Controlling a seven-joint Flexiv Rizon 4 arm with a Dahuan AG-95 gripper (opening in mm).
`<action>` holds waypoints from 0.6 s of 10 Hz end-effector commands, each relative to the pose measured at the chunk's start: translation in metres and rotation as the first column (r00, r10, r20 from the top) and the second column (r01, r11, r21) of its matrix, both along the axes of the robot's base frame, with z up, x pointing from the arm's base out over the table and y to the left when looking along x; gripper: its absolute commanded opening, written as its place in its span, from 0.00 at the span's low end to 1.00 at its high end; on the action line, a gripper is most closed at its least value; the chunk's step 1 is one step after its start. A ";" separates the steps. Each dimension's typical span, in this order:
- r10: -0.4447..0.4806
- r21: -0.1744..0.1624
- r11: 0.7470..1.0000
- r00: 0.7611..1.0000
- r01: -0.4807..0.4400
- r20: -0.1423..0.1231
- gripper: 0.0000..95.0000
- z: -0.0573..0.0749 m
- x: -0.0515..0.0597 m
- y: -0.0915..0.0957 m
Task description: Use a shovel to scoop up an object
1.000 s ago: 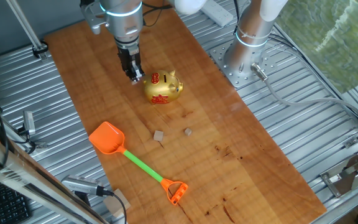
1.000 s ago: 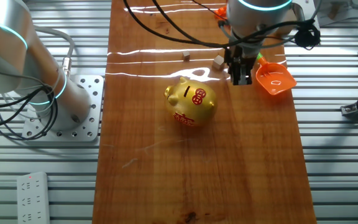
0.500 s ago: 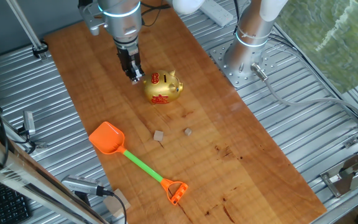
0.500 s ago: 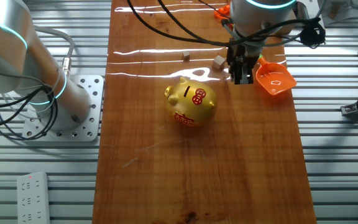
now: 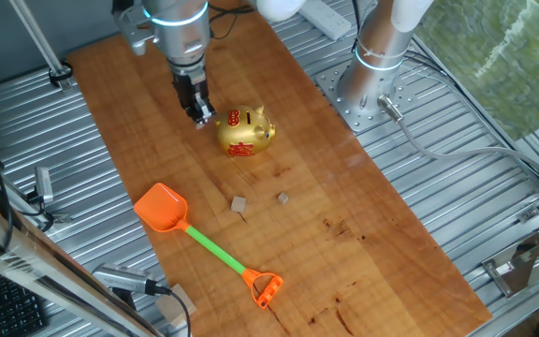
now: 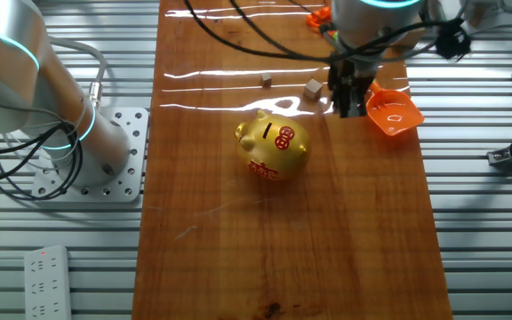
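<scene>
The shovel lies flat on the wooden table, with its orange blade (image 5: 162, 208), green shaft (image 5: 215, 249) and orange loop end (image 5: 265, 288). In the other fixed view only its blade (image 6: 393, 114) shows clearly; my arm hides the shaft. The tiny pale tan cube (image 5: 240, 204) (image 6: 313, 88) sits just beside the blade. My gripper (image 5: 199, 114) (image 6: 349, 107) hangs above the table next to the gold pig, well away from the shovel's handle. Its fingers look shut and hold nothing.
A gold pig figurine (image 5: 244, 131) (image 6: 274, 145) stands mid-table right beside my gripper. A smaller dark brown bit (image 5: 284, 197) (image 6: 265, 81) lies near the cube. A second arm's base (image 5: 372, 89) stands on the metal frame by the board's edge.
My gripper has drifted slightly away from the pig and a little upward. The shovel, cube and pig have not moved.
</scene>
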State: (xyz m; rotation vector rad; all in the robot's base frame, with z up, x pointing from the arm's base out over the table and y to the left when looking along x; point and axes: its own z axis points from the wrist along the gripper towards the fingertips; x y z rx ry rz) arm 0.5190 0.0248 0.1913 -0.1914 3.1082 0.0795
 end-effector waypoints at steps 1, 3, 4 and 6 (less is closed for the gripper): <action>0.084 -0.002 0.996 0.996 -0.084 0.005 0.00 0.001 0.028 0.066; 0.229 -0.022 0.973 0.973 -0.229 0.017 0.00 -0.004 0.028 0.103; 0.345 -0.042 0.938 0.938 -0.344 0.023 0.00 -0.009 0.025 0.118; 0.480 -0.055 0.876 0.877 -0.479 0.022 0.00 -0.022 0.020 0.148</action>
